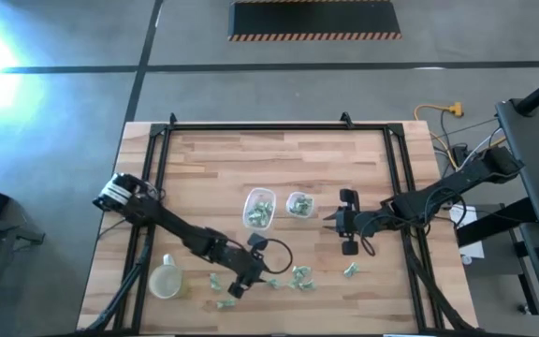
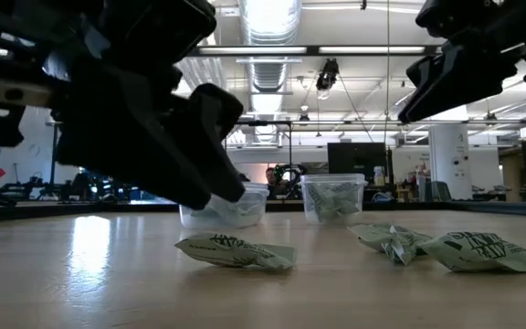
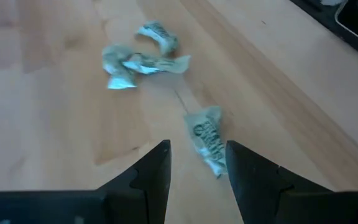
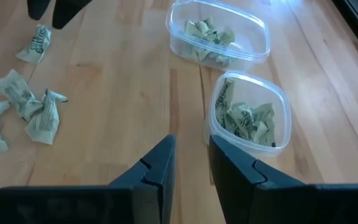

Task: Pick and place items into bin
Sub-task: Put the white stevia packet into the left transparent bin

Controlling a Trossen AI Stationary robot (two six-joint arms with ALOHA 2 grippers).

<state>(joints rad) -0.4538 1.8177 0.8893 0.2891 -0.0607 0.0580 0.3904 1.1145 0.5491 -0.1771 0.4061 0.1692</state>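
Closest in the low view: one crinkly green wrapper [image 2: 236, 252] flat on the counter [image 1: 204, 159], more wrappers [image 2: 446, 245] just beside it. Left hand [image 3: 197, 163] hovers low over the near part of the counter, fingers spread, nothing between them, a wrapper [image 3: 207, 138] lying just ahead of the tips. Right hand [image 4: 191, 163] sits beside the smaller bin [image 4: 250, 112], fingers slightly apart, holding nothing. Both clear bins, incl. the larger bin [image 4: 219, 31], already contain wrappers. Loose cluster [image 1: 298, 277] remains near the left hand; one stray [image 1: 351, 271] near the right arm. Pale cup [image 1: 165, 281] at near left.
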